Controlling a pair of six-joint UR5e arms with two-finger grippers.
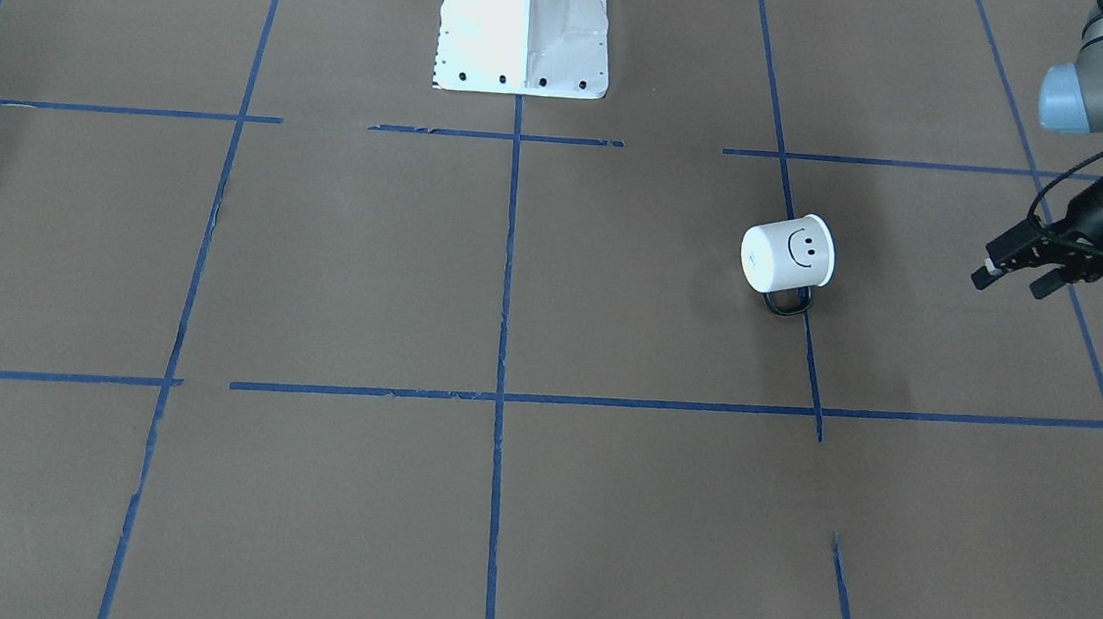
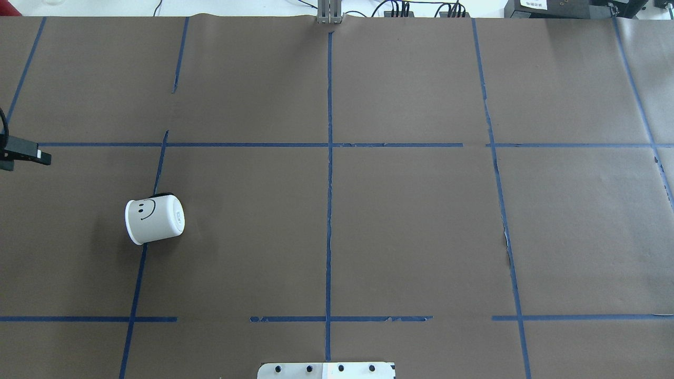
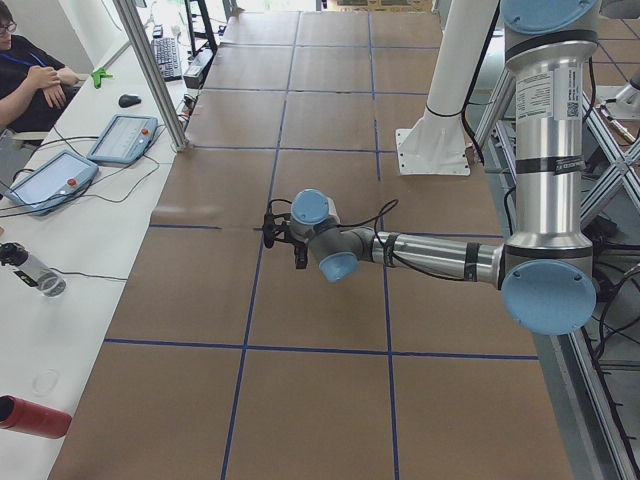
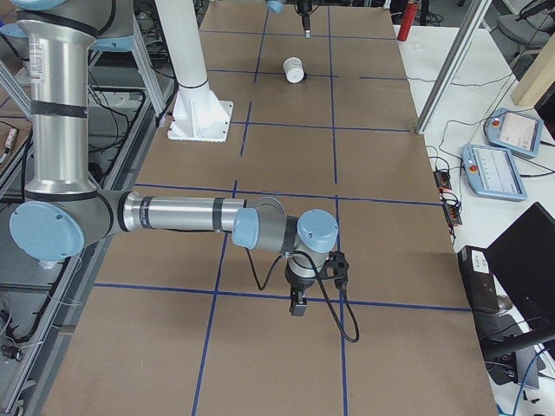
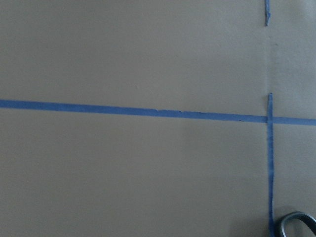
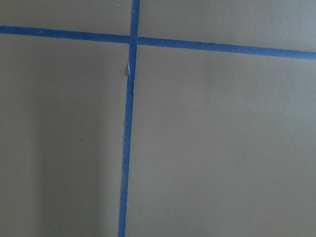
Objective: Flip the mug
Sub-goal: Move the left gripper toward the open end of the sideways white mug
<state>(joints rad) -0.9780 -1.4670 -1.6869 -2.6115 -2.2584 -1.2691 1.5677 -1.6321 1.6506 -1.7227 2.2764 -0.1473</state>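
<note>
- The mug (image 1: 785, 256) lies on its side on the table (image 1: 368, 266).
- The left gripper (image 1: 1014, 280) hovers apart from it, jaws released.
- The right gripper (image 4: 297, 305): its jaws are open.

I am working in a robotics lab: brown paper (image 2: 421, 237) gridded with blue tape (image 2: 329, 210) is covering my table (image 2: 237, 79), teach pendants (image 3: 122, 138) are lying cabled on a side bench (image 3: 60, 260), and an operator (image 3: 25, 75) is sitting beside them.

In your overhead view, the frame's edge cuts off the left gripper (image 2: 26, 152), and the mug (image 2: 154, 221) hides most of its own handle (image 2: 164, 194). The right gripper (image 4: 299, 305) (seen clearly in the right view) is open.
</note>
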